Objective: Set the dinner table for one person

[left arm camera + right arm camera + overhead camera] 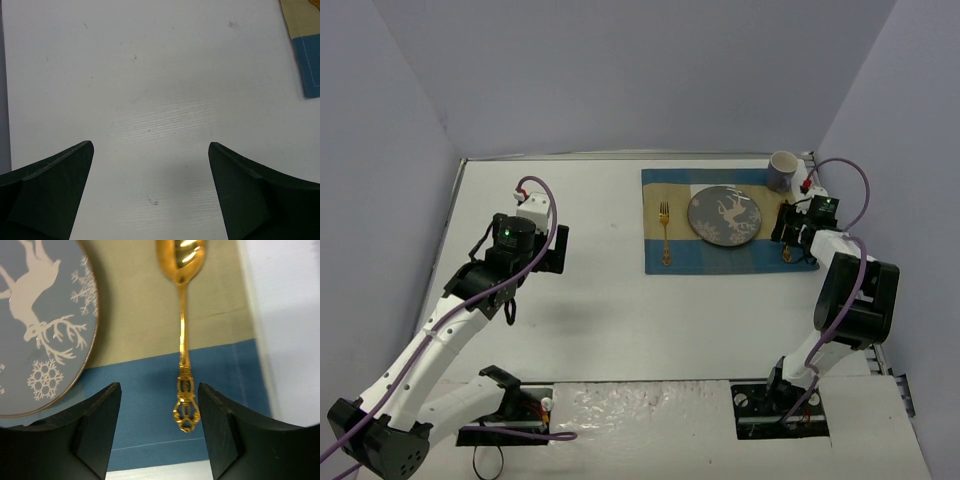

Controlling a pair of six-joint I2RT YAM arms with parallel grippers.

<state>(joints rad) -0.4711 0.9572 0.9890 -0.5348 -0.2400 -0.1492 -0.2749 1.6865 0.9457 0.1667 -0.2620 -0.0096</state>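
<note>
The dinner table (600, 320) is a white top with a blue-and-tan placemat (675, 255) at its back right. On the mat lie a grey reindeer plate (724, 216), a gold fork (665, 232) to its left and a gold spoon (183, 335) to its right. My right gripper (159, 387) hovers open over the spoon's ornate handle end, which lies on the mat between the fingers, nearer the right one and untouched. From above, that right gripper (787, 235) covers most of the spoon (786, 254). My left gripper (150, 144) is open wide over bare table (150, 75), holding nothing.
A grey mug (781, 170) stands at the mat's back right corner, just behind my right wrist. The table's right rail (880, 350) runs close beside the right arm. A corner of the placemat (307, 60) shows at the far right of the left wrist view.
</note>
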